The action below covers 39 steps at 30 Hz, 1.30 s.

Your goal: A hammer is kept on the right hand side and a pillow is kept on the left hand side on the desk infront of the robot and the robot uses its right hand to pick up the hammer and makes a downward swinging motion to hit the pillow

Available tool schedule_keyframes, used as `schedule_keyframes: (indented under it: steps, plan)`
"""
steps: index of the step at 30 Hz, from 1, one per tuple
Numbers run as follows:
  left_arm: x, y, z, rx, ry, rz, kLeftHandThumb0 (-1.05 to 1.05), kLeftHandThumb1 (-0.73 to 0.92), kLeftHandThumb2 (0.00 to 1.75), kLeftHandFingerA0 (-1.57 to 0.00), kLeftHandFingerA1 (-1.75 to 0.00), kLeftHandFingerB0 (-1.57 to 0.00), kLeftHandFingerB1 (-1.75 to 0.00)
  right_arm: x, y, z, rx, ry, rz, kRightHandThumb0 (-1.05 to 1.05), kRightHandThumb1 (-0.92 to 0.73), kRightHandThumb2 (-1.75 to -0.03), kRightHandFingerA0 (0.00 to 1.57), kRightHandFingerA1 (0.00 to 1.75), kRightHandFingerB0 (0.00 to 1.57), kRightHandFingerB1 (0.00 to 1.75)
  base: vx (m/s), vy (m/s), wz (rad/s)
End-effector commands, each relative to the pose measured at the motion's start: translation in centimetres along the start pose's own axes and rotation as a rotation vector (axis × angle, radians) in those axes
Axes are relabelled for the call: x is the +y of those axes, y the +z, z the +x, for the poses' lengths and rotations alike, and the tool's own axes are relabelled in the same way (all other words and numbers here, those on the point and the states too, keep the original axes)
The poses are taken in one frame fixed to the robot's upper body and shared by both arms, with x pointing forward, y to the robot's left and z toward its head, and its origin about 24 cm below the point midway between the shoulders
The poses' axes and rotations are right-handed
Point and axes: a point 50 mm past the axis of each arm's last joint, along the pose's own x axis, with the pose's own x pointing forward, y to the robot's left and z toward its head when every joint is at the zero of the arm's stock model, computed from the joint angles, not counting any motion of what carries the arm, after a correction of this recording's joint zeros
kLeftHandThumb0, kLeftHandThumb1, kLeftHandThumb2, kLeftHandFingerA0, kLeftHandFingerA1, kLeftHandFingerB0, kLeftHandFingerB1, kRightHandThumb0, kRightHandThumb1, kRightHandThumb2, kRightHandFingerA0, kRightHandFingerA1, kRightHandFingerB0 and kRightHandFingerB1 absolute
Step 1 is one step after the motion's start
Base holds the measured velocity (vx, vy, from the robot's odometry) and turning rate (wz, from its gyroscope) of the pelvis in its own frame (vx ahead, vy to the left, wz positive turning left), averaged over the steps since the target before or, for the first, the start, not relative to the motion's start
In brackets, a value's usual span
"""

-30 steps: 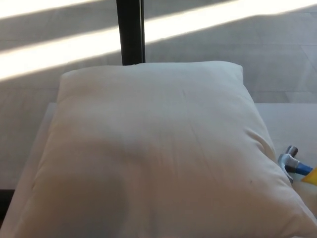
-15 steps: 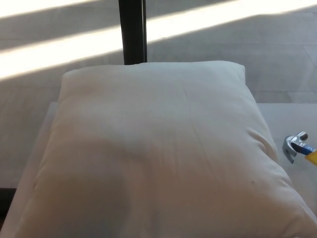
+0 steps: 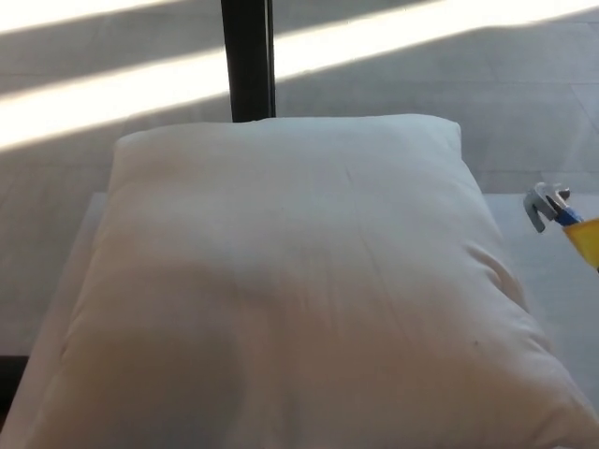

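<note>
A large white pillow (image 3: 299,290) fills most of the head view and covers most of the white desk (image 3: 552,253). At the right edge the hammer (image 3: 562,217) shows only partly: a silver head, a blue neck and the start of a yellow handle. It hangs above the desk, just right of the pillow's right side, and its handle runs out of the picture. Neither of my hands shows, so what holds the hammer is hidden.
A black post (image 3: 248,58) stands behind the pillow at the desk's far edge. Beyond it lies a grey floor (image 3: 449,84) with bright sunlit stripes. A narrow strip of desk shows to the pillow's right.
The hammer head has risen along the right edge, from beside the pillow's lower right side to level with its upper right part. The pillow has stayed still.
</note>
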Motion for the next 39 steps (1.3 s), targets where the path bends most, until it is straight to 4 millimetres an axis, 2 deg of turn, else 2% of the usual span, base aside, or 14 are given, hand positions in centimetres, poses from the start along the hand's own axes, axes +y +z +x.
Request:
schedule_keyframes:
  steps: [1,4,6,7,10,11,13,16,18,23,25,31,35,39]
  plan:
    - [1.1,-0.6,-0.4,-0.008,0.008,-0.004,-0.56,0.68,0.61,-0.7,-0.5,-0.56,-0.46,-0.5,10.8,0.0,0.056,0.339,1.073,-0.26,-0.69,-1.11,1.02,1.75,0.66,1.75,0.0,0.0,0.0]
    - [1.1,-0.7,-0.4,-0.008,0.002,0.005,-0.57,0.69,0.61,-0.69,-0.49,-0.54,-0.45,-0.4,11.4,-0.2,0.045,0.372,1.09,-0.24,-0.71,-1.05,1.0,1.75,0.64,1.75,0.0,0.0,0.0]
    - [1.0,-0.6,-0.4,-0.011,0.003,0.013,-0.59,0.67,0.61,-0.7,-0.49,-0.59,-0.47,0.6,13.7,-0.7,0.025,0.51,1.11,-0.29,-0.79,-0.89,1.02,1.75,0.66,1.75,0.0,0.0,0.0]
    - [1.0,-0.6,-0.4,-0.01,0.004,0.012,-0.59,0.68,0.6,-0.69,-0.49,-0.6,-0.46,0.8,14.2,-0.8,0.011,0.538,1.099,-0.3,-0.76,-0.99,1.02,1.75,0.68,1.75,0.0,0.0,0.0]
    - [1.0,-0.7,-0.4,-0.009,0.002,0.008,-0.59,0.68,0.61,-0.7,-0.49,-0.59,-0.46,1.2,15.3,-1.2,-0.015,0.577,1.069,-0.31,-0.77,-0.96,1.02,1.75,0.68,1.75,0.0,0.0,0.0]
    - [0.9,-0.7,-0.4,-0.005,0.009,0.002,-0.59,0.68,0.61,-0.71,-0.49,-0.6,-0.46,1.6,16.5,-1.6,-0.018,0.612,1.077,-0.33,-0.79,-0.85,1.01,1.75,0.61,1.75,0.0,0.0,0.0]
    - [0.9,-0.7,-0.4,-0.003,0.004,-0.004,-0.58,0.68,0.61,-0.69,-0.49,-0.57,-0.45,1.7,17.2,-1.8,-0.048,0.642,1.078,-0.31,-0.75,-0.94,1.01,1.75,0.61,1.75,0.0,0.0,0.0]
    - [0.8,-0.6,-0.4,-0.006,-0.009,-0.023,-0.58,0.67,0.61,-0.68,-0.49,-0.54,-0.44,1.7,20.5,-2.7,-0.133,0.685,1.039,-0.3,-0.71,-1.01,1.02,1.75,0.65,1.75,0.0,0.0,0.0]
    - [0.9,-0.6,-0.4,-0.007,-0.009,-0.023,-0.58,0.67,0.61,-0.68,-0.49,-0.54,-0.44,1.6,20.9,-2.8,-0.143,0.697,1.036,-0.3,-0.71,-1.01,1.02,1.75,0.65,1.75,0.0,0.0,0.0]
    - [0.9,-0.5,-0.4,-0.017,-0.012,-0.005,-0.58,0.68,0.61,-0.71,-0.5,-0.59,-0.46,1.7,23.8,-3.3,-0.186,0.794,1.016,-0.29,-0.56,-1.26,1.04,1.75,0.7,1.69,0.0,0.0,0.0]
    - [0.1,0.2,-0.1,-0.022,-0.059,-0.098,-0.57,0.67,0.6,-0.6,-0.47,-0.53,-0.42,2.1,24.9,-3.9,-0.19,0.838,0.98,-0.29,-0.55,-1.21,1.03,1.75,0.78,1.61,0.0,0.0,0.0]
    - [-1.2,1.2,0.3,-0.044,-0.101,-0.123,-0.58,0.66,0.6,-0.67,-0.47,-0.57,-0.43,2.5,25.4,-4.3,-0.18,0.893,0.946,-0.31,-0.54,-1.18,1.01,1.75,0.81,1.52,0.0,0.0,0.0]
    - [-2.2,1.8,0.3,-0.082,-0.171,-0.073,-0.57,0.68,0.61,-0.67,-0.47,-0.55,-0.42,1.0,26.9,-4.7,-0.215,0.915,0.944,-0.33,-0.55,-1.15,1.02,1.75,0.77,1.61,0.0,0.0,0.0]
    - [-1.3,1.4,0.1,-0.069,-0.143,-0.054,-0.56,0.71,0.61,-0.67,-0.49,-0.55,-0.43,-1.4,28.9,-5.1,-0.329,0.917,0.975,-0.31,-0.54,-1.21,0.98,1.75,0.73,1.63,0.0,0.0,0.0]
